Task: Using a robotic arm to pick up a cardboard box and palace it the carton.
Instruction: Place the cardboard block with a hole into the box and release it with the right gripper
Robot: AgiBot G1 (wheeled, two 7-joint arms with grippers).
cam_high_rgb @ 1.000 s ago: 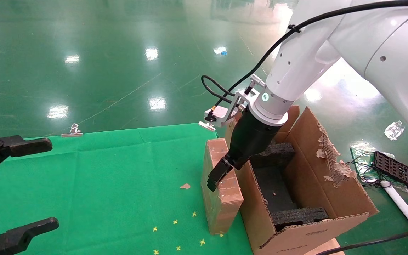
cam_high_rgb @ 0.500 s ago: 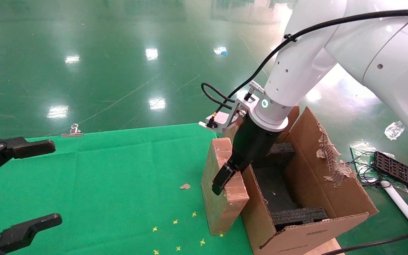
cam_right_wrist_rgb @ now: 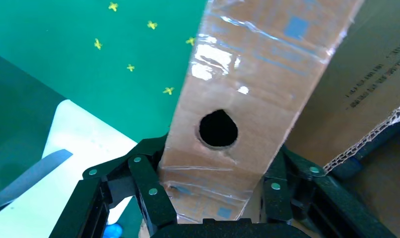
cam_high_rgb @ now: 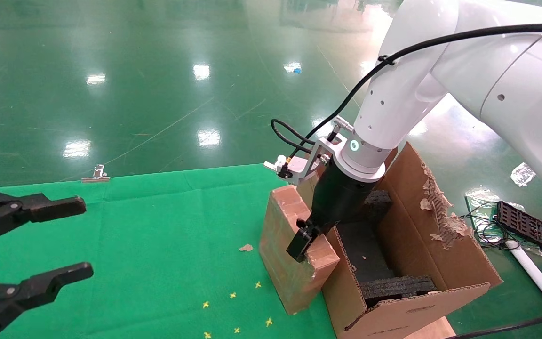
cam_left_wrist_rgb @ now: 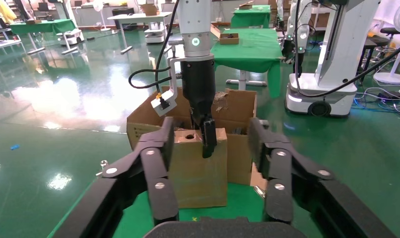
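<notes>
The right gripper (cam_high_rgb: 305,246) is clamped across the narrow top face of the cardboard box (cam_high_rgb: 284,256), 1 finger on each broad side; the right wrist view shows the pads (cam_right_wrist_rgb: 147,191) pressed to the cardboard beside the small round hole (cam_right_wrist_rgb: 218,128). The box tilts, its top leaning toward the carton (cam_high_rgb: 410,256) and touching the carton's near wall, with 1 bottom corner close to or on the green cloth (cam_high_rgb: 148,245). The robotic arm (cam_high_rgb: 402,103) reaches down from above the carton.

The left gripper (cam_high_rgb: 40,245) hangs high over the cloth well apart from the box, fingers spread and holding nothing.

The likely trouble is the lift: the grip sits on the taped, glossy top strip only, so the tall box could swing or slip between the pads. If it rises too little, its lower edge may catch the carton's wall; the black foam blocks (cam_high_rgb: 395,285) inside leave a narrow slot to hit.

Small yellow marks (cam_high_rgb: 233,295) and a cardboard scrap (cam_high_rgb: 246,247) dot the cloth. Beyond lies a glossy green floor (cam_high_rgb: 158,84); the left wrist view shows other tables and robots.
</notes>
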